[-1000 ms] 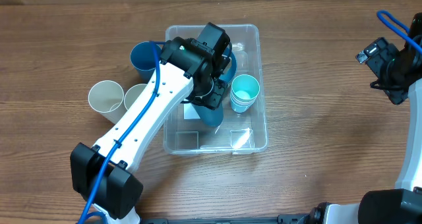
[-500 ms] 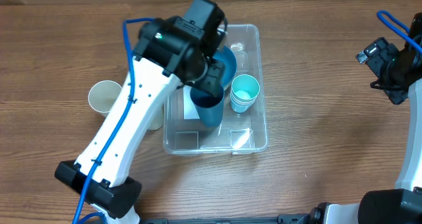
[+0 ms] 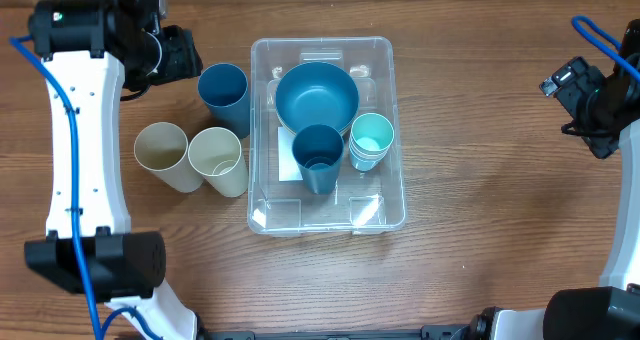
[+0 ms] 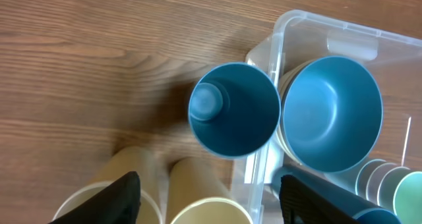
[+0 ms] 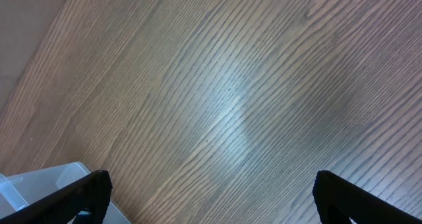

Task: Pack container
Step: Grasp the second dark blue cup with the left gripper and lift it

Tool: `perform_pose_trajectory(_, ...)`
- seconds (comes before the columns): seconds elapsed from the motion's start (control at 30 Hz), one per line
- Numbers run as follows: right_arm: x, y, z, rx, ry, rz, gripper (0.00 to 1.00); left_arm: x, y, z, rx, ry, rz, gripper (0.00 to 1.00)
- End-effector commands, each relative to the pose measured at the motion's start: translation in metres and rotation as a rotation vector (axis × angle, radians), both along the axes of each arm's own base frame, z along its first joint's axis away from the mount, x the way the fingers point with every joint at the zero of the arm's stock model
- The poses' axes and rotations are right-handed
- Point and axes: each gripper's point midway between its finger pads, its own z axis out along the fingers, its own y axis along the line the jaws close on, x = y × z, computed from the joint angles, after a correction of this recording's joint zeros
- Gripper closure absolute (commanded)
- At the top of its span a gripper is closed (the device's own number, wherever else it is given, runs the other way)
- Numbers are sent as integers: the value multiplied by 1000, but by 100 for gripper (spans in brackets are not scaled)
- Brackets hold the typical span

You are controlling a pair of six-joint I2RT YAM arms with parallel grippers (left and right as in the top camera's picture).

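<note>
The clear container [image 3: 399, 185] sits mid-table. It holds a blue bowl [image 3: 316, 97], a dark blue cup [image 3: 319, 156] and a stack of pale teal cups [image 3: 371, 140]. Left of it stand a blue cup [image 3: 223, 94] and two cream cups [image 3: 162, 152] [image 3: 217, 158]. My left gripper [image 3: 185, 56] hovers open and empty behind and left of the blue cup. Its wrist view looks down on the blue cup [image 4: 234, 110], the bowl [image 4: 331, 112] and the container's corner [image 4: 277, 36], with the open left gripper [image 4: 211, 205] over the cream cups. My right gripper [image 3: 590, 105] is open and empty at the far right.
The right wrist view shows bare wood between the open right gripper [image 5: 211, 201] fingers and one corner of the container [image 5: 39, 184] at lower left. A white label [image 3: 288, 166] lies on the container's bottom.
My left arm has let go of the dark blue cup, which now stands in the container, and swung up and out to the far left. The right arm has not moved.
</note>
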Motion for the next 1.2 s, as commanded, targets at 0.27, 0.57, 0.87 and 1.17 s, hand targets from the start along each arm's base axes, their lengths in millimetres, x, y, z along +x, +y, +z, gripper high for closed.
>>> perform_pose_trajectory(0.27, 1, -2, 4, -8, -14, -8, 0, 33, -13, -100, -45, 207, -49, 47)
perform_pose_trajectory(0.57, 1, -2, 4, -8, -14, -8, 0, 44, -11, -115, -38, 208, -47, 94)
perform_pose_trajectory(0.87, 1, -2, 4, -8, -14, -8, 0, 50, 14, -74, 100, 132, 1, 96)
perform_pose_trajectory(1.17, 1, -2, 4, -8, -14, -8, 0, 20, -6, 84, 100, -210, -13, 96)
